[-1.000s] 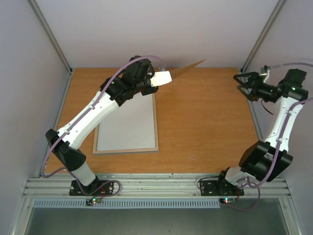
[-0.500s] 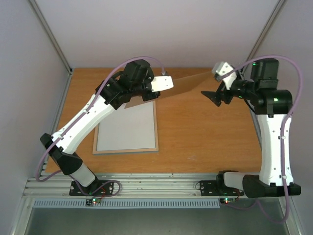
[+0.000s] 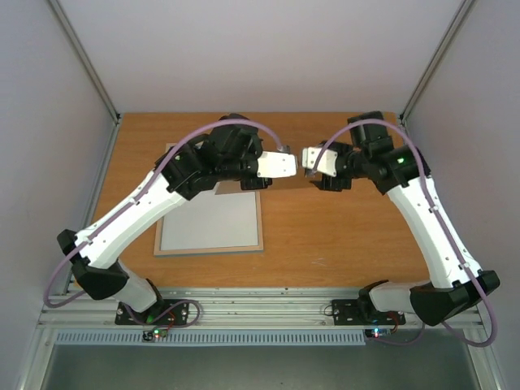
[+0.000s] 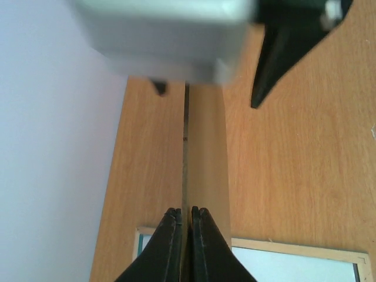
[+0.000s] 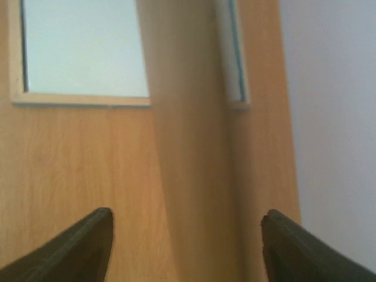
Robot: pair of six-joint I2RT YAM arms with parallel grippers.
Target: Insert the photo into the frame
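Two grippers face each other above the table (image 3: 349, 236). At your left, the frame (image 3: 211, 221) lies flat, pale wood rim up, its far end under the left arm. It holds a plain grey-white surface; you cannot tell whether that is pane or card. Your left gripper (image 4: 187, 210) is clamped on a thin brown board (image 4: 205, 153), seen edge-on. Your right gripper (image 5: 185, 220) stands spread wide, with the board's far end between its fingers and neither visibly touching it.
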